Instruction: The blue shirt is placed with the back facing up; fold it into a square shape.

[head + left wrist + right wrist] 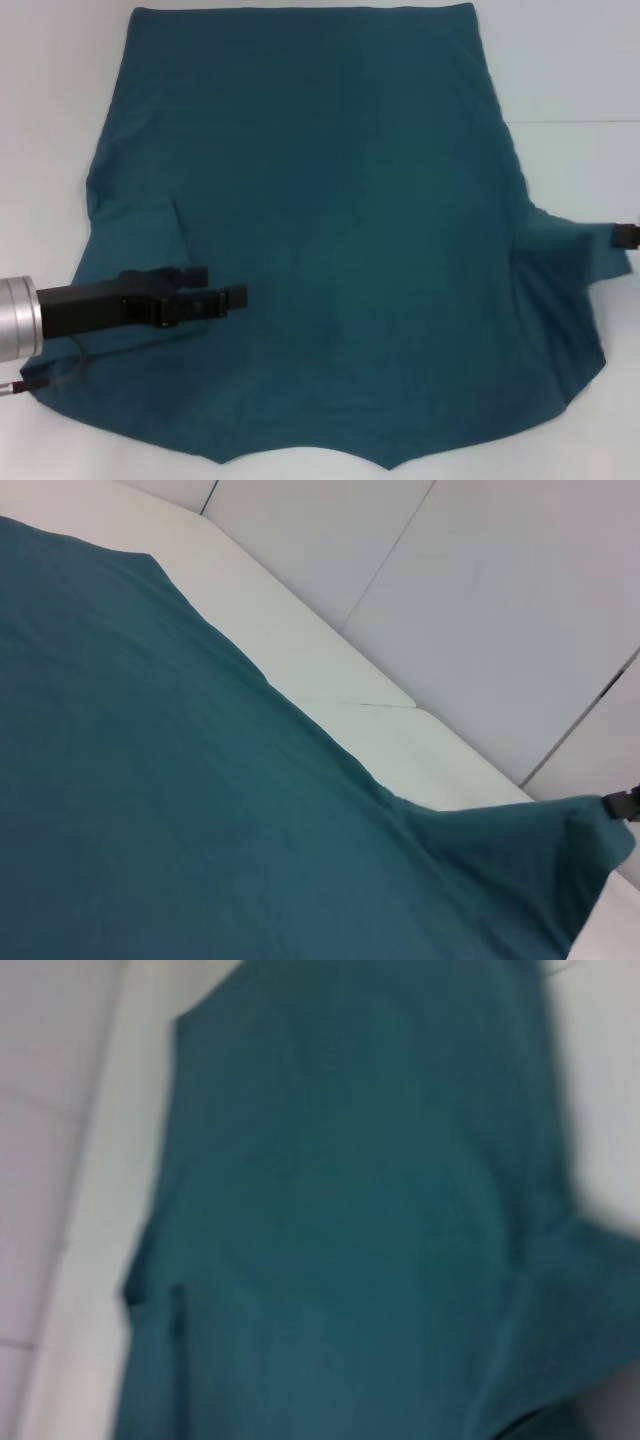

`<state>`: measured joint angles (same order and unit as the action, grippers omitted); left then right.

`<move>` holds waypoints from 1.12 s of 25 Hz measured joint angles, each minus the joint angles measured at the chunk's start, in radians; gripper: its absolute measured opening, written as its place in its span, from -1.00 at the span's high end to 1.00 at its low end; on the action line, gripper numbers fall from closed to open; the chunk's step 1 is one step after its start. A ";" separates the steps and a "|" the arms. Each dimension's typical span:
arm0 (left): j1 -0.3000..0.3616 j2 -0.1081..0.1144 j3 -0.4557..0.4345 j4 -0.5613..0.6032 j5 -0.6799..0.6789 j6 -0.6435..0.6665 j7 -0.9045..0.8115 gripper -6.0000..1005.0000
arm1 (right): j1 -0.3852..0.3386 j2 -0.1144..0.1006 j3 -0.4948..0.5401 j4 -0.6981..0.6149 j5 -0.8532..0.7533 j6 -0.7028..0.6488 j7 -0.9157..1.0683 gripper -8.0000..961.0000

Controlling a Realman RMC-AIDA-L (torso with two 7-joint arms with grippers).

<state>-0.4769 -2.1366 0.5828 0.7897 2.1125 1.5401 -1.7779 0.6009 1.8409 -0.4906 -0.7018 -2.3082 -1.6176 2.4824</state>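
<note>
A large blue shirt (340, 230) lies spread almost flat on a white table (45, 90), plain side up with no lettering showing, its hem at the far edge and its neck end near the robot. It covers most of the table in the head view.

The left gripper (222, 285) reaches in from the left, low over the shirt's left side near the left sleeve. Its two black fingers (233, 296) point toward the middle of the shirt with a wide gap between them, and nothing is held between them. Whether they touch the cloth cannot be told.

The right gripper (628, 235) shows only as a small black tip at the right edge of the head view. It meets the end of the right sleeve, which is drawn outward into a raised point. In the left wrist view the same black tip (624, 803) sits at the peak of the lifted sleeve. It is shut.

A short upright crease stands in the cloth by the left sleeve. Beyond the table are pale wall panels (500, 600) with thin dark seams.
</note>
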 joint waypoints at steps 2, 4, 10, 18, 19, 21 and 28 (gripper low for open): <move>0.000 0.000 0.000 0.000 0.000 -0.001 0.000 -0.81 | 0.016 0.014 -0.007 0.001 0.011 -0.004 0.001 0.97; 0.000 0.000 0.000 -0.001 0.000 -0.001 0.000 -0.81 | 0.036 0.031 -0.018 0.003 0.012 0.020 0.000 0.97; -0.002 -0.002 0.000 -0.001 0.000 -0.001 -0.001 -0.80 | 0.098 0.069 -0.094 0.040 0.011 0.122 -0.004 0.96; 0.004 -0.002 -0.001 -0.001 -0.001 0.000 -0.010 -0.80 | 0.154 0.108 -0.253 0.055 0.010 0.204 0.000 0.96; 0.004 -0.002 -0.001 -0.001 -0.001 0.000 -0.010 -0.79 | 0.156 0.109 -0.253 0.055 0.012 0.205 0.000 0.96; 0.004 -0.002 -0.001 -0.001 -0.001 -0.001 -0.010 -0.79 | 0.157 0.111 -0.249 0.056 0.018 0.207 0.000 0.96; 0.004 -0.002 -0.007 -0.001 -0.002 -0.002 -0.011 -0.79 | 0.146 0.114 -0.245 0.063 0.068 0.194 -0.046 0.95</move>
<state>-0.4732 -2.1384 0.5762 0.7888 2.1106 1.5385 -1.7887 0.7467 1.9547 -0.7354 -0.6389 -2.2405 -1.4235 2.4366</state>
